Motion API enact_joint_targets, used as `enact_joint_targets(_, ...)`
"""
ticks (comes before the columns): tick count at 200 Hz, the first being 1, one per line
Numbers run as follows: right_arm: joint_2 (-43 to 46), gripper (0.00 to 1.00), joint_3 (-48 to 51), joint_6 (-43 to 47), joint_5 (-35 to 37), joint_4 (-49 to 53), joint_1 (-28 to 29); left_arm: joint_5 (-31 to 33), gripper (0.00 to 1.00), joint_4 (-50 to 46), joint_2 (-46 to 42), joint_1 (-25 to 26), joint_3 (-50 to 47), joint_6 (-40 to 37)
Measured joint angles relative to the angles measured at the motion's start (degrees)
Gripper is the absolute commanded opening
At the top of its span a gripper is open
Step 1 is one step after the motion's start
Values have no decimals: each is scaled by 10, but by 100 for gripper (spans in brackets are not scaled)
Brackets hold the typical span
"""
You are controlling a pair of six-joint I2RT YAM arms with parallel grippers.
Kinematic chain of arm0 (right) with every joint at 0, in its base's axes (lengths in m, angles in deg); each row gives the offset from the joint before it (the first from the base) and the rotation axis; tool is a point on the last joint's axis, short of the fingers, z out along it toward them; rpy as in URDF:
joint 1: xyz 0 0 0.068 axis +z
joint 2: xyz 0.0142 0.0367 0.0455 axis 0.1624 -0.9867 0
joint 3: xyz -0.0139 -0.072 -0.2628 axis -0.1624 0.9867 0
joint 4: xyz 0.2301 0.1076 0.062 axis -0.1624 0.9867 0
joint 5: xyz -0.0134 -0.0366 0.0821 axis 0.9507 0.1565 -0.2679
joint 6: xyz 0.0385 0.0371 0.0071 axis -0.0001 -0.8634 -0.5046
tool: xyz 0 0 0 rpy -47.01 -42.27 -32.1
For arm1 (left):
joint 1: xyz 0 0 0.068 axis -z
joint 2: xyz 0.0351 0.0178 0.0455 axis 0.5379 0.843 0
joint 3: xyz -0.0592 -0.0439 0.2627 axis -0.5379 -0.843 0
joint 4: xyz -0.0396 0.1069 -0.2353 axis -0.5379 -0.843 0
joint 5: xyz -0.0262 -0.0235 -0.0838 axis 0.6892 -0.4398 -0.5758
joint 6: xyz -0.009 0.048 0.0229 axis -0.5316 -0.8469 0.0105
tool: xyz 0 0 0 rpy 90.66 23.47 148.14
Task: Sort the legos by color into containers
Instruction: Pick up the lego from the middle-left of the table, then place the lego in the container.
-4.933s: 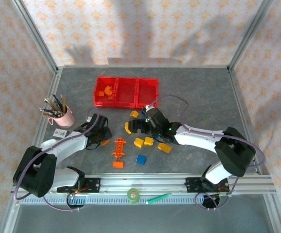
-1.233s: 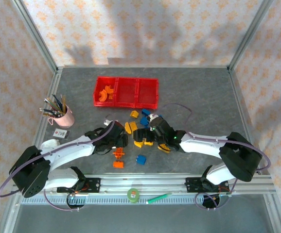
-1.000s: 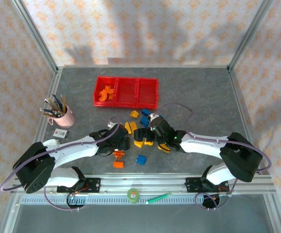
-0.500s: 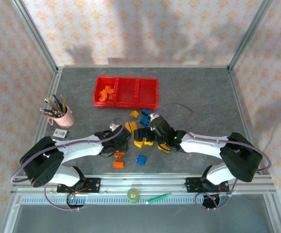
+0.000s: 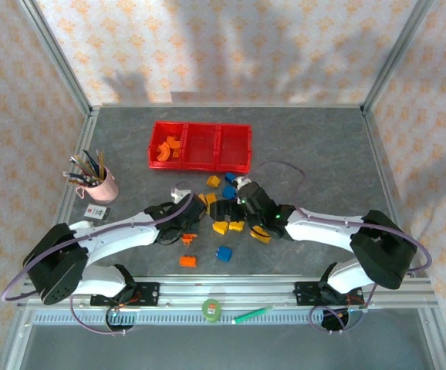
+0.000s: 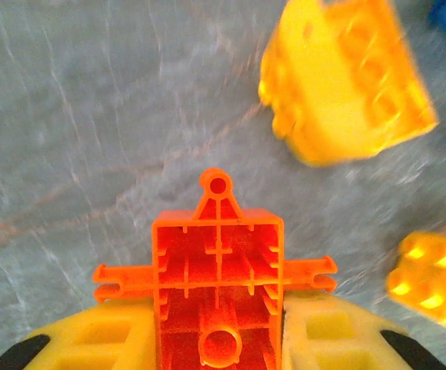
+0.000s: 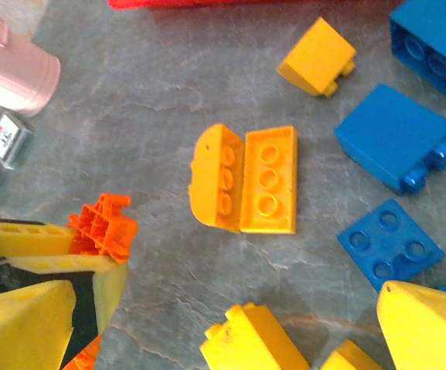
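Grey worktop (image 5: 323, 146), seen from above. Left arm (image 5: 115, 235) and right arm (image 5: 323, 226) reach inward from the near edge and meet near the centre, among the loose legos (image 5: 231, 227).

Three joined red bins (image 5: 234, 150) stand at the far centre; orange pieces (image 5: 165, 149) lie in the left bin. A pink cup (image 5: 103, 185) of pencils stands at the left, well apart from the bins.

Left fingers (image 6: 107, 339): closed on the spiky orange piece (image 6: 217, 285), one yellow pad against each side.

Right fingers (image 7: 22, 324): spread wide, gripping nothing, with a yellow brick (image 7: 246, 339) lying in the gap between them.

Loose legos on the worktop between the bins and the arm bases: a yellow pair (image 7: 246, 179) lying side by side, blue bricks (image 7: 397, 139) near it, and a blue brick (image 5: 223, 253) and an orange brick (image 5: 187, 261) nearest the bases.
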Motion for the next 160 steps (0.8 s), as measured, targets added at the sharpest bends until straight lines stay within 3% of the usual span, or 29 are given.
enact_joint_targets(35,-4,100,-45,0,0,0,0,34,31,-16,-20,-66,73,-26)
enact_joint_targets(75,-37,100,-112,-11,-2,1,-20,50,30,-10,16,-185,174,-80)
enact_joint_targets(112,-55,100,-130,-17,-7,0,-60,46,30,13,131,-270,275,-123)
enact_joint_targets(160,-71,100,-149,-10,-9,11,-77,28,30,16,315,-320,434,-165)
